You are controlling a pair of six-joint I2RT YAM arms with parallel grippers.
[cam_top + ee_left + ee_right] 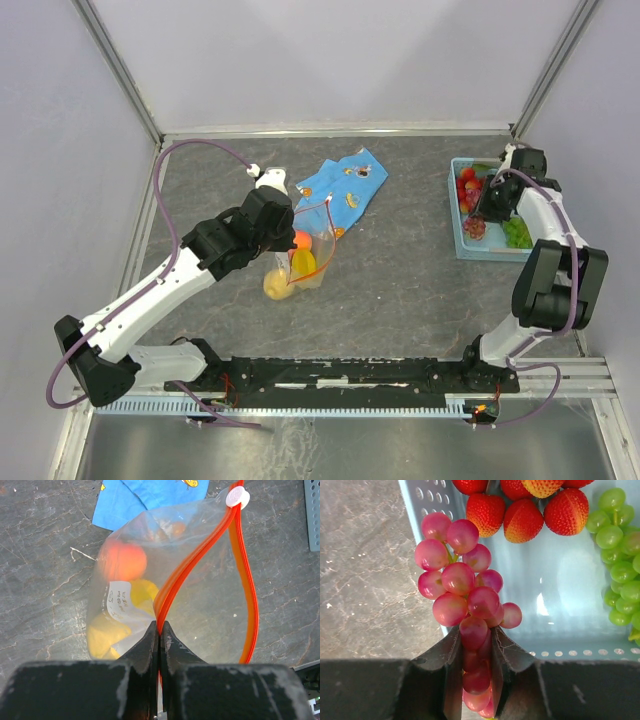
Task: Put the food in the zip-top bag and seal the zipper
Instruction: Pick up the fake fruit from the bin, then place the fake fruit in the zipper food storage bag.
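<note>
The clear zip-top bag (200, 610) lies mid-table, mouth open, also in the top view (303, 262). My left gripper (159, 625) is shut on its red-orange zipper (175, 582) strip, on one lip of the mouth; a white slider (237, 497) sits at the far end. Inside are an orange (122, 560) and two yellow fruits. My right gripper (476, 632) is shut on a pink-red grape bunch (462, 585), held over the light-blue basket (555, 600). Red strawberries (522, 510) and green grapes (620, 565) lie in the basket.
A blue patterned cloth (340, 188) lies just beyond the bag. The basket (462, 236) stands at the right edge of the table near the right frame post. Grey walls close the back and sides.
</note>
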